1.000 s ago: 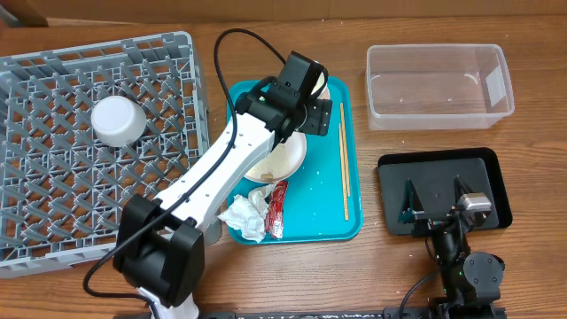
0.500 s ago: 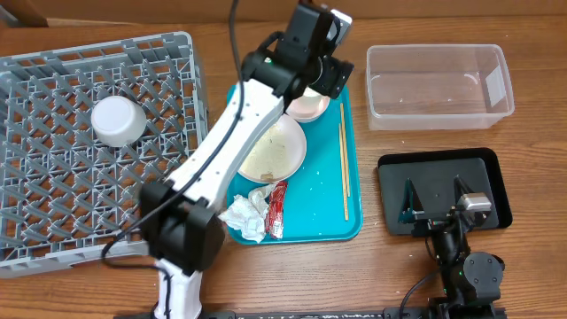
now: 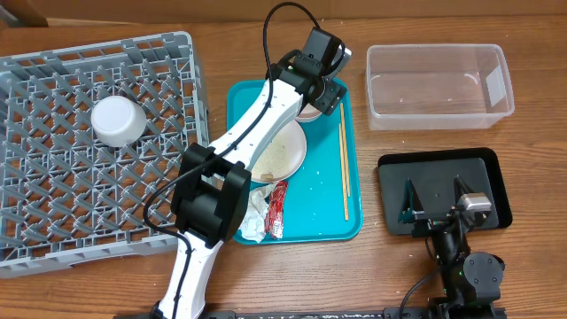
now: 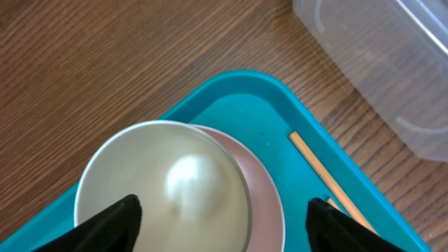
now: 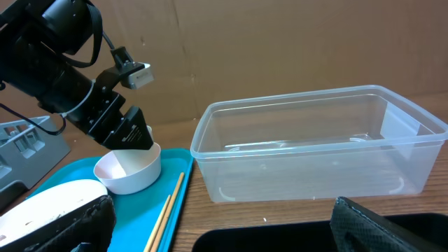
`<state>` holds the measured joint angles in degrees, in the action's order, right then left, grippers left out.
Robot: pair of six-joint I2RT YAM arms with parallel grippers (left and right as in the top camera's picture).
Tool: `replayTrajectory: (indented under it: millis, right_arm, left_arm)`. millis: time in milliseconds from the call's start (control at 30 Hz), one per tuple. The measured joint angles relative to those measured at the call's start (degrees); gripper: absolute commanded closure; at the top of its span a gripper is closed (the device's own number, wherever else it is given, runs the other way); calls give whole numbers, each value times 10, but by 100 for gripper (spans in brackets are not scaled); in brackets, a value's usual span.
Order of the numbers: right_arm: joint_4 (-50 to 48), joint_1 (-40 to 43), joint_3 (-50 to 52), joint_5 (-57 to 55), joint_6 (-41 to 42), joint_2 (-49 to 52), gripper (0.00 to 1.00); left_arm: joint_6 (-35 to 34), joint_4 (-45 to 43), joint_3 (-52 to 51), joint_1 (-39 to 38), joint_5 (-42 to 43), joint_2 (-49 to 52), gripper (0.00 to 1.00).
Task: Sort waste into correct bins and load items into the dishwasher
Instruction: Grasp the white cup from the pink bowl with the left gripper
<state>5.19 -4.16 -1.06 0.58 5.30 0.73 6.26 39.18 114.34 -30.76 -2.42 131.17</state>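
The left claw (image 4: 222, 213) is open and hangs right over a white bowl (image 4: 161, 175). That bowl sits inside a pink bowl (image 4: 269, 210) at the far end of the blue tray (image 4: 245, 98). The right claw (image 3: 434, 199) is open wide over the black tray (image 3: 492, 168), the chopsticks (image 3: 344, 168) lie on the blue tray, and the cup (image 3: 118, 120) sits in the grey rack (image 3: 53, 204).

Left end effector (image 4: 224, 225) outstretched, jaws apart; right end effector (image 3: 435, 200) raised, jaws wide apart.
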Motion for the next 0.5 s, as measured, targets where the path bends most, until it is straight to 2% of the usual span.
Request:
replayTrajectory:
  millis: [133,233,333,367,500]
  right_arm:
    - [0,0,0,0,0,0,0]
    - [0,0,0,0,0,0,0]
    - [0,0,0,0,0,0,0]
    - [0,0,0,0,0,0,0]
    - [0,0,0,0,0,0,0]
  left_arm:
    - [0,10,0,0,0,0,27]
    - [0,20,0,0,0,0,32]
    - [2,24,0,0,0,2,46]
    - [3,25,0,0,0,3,53]
    - [-1,25,0,0,0,4,57]
